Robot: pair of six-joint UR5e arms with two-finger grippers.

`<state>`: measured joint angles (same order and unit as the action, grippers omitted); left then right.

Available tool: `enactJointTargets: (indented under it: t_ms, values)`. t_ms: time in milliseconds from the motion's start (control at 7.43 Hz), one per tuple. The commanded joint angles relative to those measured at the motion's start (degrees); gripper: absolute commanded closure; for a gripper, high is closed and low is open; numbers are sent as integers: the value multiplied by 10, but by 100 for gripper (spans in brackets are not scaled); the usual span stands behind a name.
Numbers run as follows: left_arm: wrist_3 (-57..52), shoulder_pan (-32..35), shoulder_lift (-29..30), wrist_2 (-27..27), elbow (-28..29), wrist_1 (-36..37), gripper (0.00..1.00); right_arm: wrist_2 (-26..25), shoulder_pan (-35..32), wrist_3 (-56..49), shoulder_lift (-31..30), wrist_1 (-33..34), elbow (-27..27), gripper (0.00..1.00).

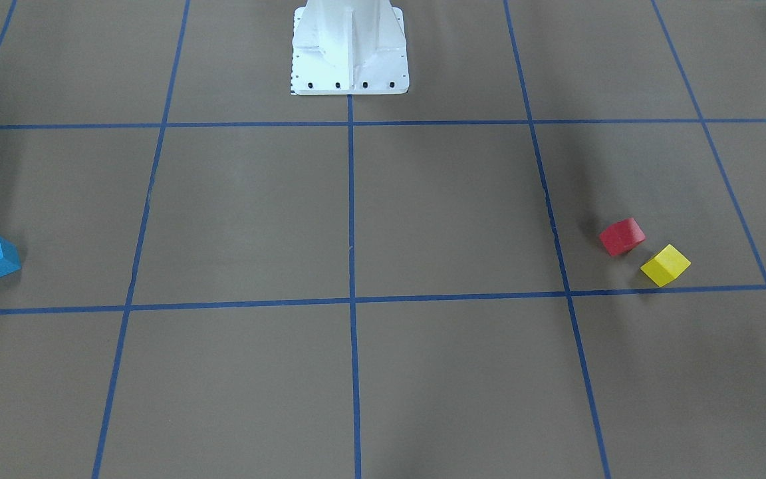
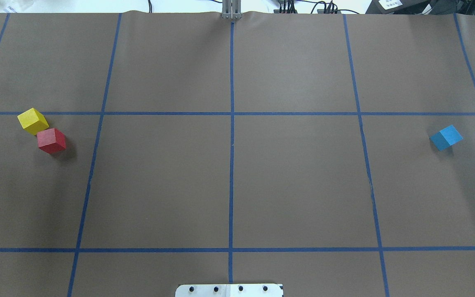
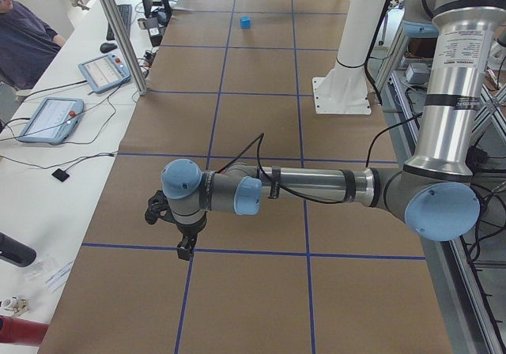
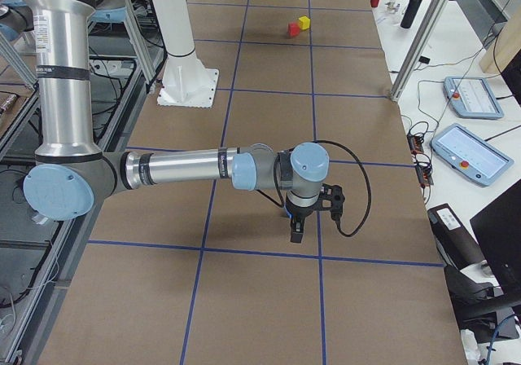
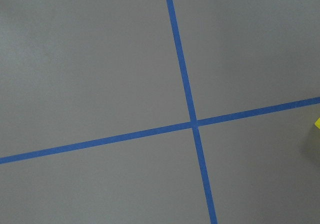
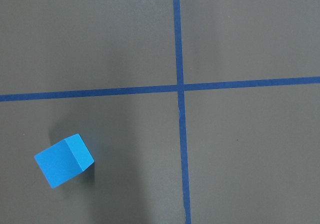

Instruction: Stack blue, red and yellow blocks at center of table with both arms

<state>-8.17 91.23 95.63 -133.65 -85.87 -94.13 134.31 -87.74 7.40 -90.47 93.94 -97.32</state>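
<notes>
Nothing is stacked yet, so you are at the opening step: reaching for the first blocks. In the overhead view the blue block (image 2: 446, 137) sits alone at the middle right of the worktop (image 2: 295, 185). The red block (image 2: 51, 140) and yellow block (image 2: 33, 121) lie at the middle left, corner to corner; I cannot tell whether they touch. All three are well apart from the middle of the frame, where the stack belongs.

The left fingers (image 3: 183, 251) and right fingers (image 4: 295, 233) show only in the side views, both held above the worktop with nothing between them that I can see. Whether they are released or clenched I cannot tell.

The right wrist view has the blue block at its lower left, so I judge you must shift that way. You would also turn the wrist, since the block lies askew to the blue tape lines (image 2: 231, 165). On the left, take the red block without nudging the yellow one.
</notes>
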Motion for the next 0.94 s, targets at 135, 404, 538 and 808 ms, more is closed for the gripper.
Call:
enactJointTargets:
  t_ms: [135, 404, 538, 808]
  values:
    - [0, 0, 1, 1, 0, 0, 0, -1, -1, 0, -6, -2, 0, 0]
    - [0, 0, 10, 1, -4, 31, 0, -4, 0, -2, 1, -14, -4, 0]
    - [0, 0, 13, 0, -44, 71, 0, -30, 14, -2, 3, -50, -4, 0]
    - [-2, -9, 5, -8, -123, 47, 0, -40, 42, 0, 45, -76, 0, 0]
